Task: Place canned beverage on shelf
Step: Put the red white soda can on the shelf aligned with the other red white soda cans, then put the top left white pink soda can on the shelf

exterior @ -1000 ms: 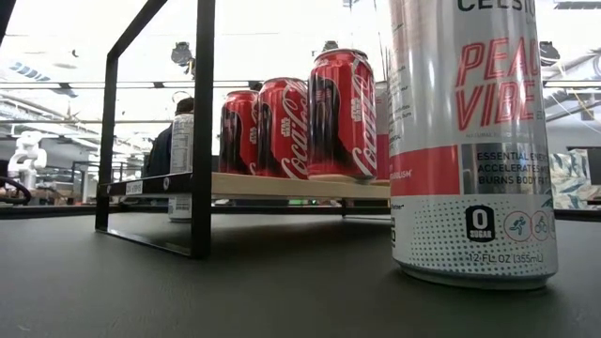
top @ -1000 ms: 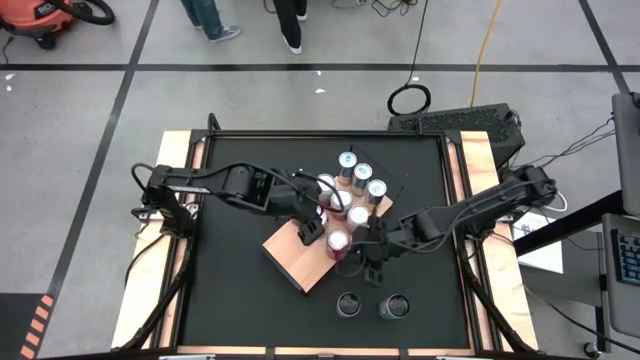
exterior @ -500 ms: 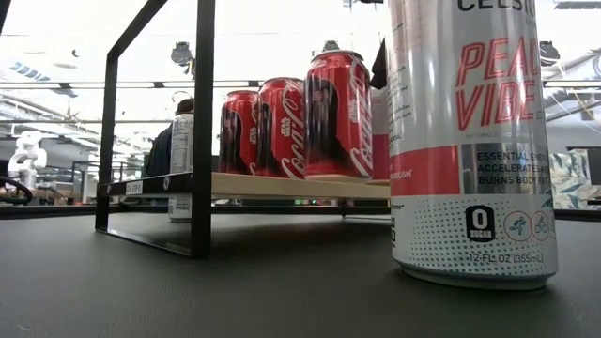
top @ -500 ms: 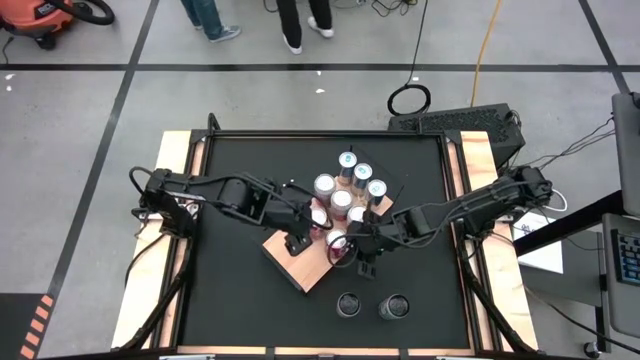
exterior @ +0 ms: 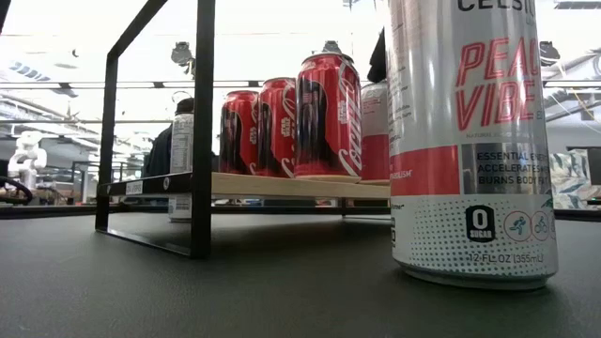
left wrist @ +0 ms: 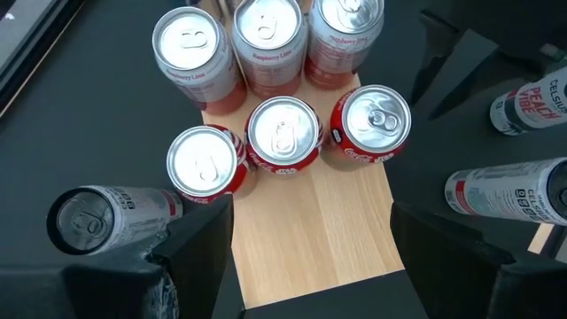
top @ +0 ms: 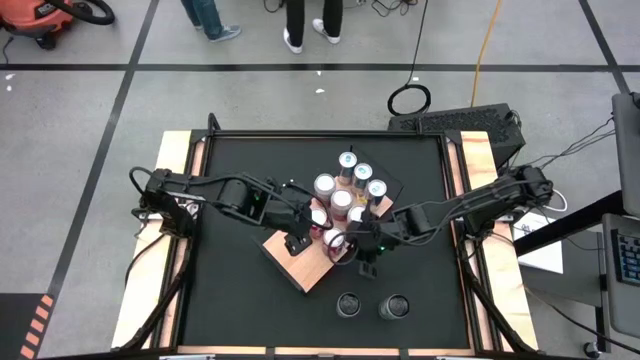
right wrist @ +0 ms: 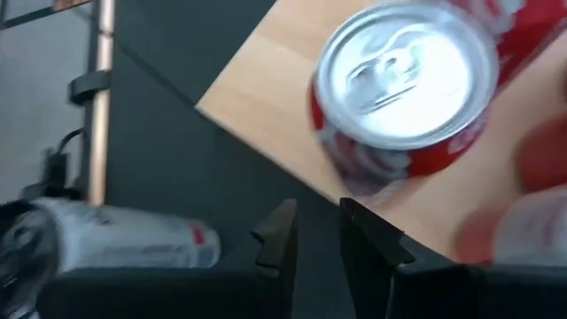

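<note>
Red cans [left wrist: 283, 133] are sitting three in a row on the shelf [left wrist: 323, 239], white ones behind, so I'm filling back to front. Left gripper [top: 298, 238] is hovering over the shelf, fingers [left wrist: 190, 257] spread wide and holding nothing, likely just watching. Right gripper [right wrist: 314, 239] is sitting at the shelf's edge beside the end red can [right wrist: 407, 80], fingers nearly closed, empty; can looks placed. More cans [top: 348, 304] are waiting on the tabletop [top: 240, 300], so I'm judging the front row is next.
</note>
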Motion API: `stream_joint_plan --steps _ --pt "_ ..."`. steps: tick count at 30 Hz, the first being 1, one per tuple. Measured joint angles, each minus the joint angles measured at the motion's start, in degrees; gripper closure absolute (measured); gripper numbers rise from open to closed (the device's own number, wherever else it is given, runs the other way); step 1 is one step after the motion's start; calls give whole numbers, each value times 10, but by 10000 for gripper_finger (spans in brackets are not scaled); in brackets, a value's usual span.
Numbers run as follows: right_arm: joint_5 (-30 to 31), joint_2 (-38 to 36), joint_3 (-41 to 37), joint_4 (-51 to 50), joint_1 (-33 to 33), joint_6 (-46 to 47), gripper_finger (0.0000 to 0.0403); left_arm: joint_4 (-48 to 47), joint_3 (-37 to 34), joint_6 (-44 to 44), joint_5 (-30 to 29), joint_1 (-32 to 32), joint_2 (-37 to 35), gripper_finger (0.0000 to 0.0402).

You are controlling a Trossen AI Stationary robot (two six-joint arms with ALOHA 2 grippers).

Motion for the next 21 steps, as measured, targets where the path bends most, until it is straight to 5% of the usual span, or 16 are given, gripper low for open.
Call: stream_joint_plan --steps 13,21 --pt "-141 -110 0 -75 0 45 340 31 0 -6 -17 -27 0 98" --pt "-141 -216 0 -144 19 104 340 82 0 -21 -33 -68 0 98"
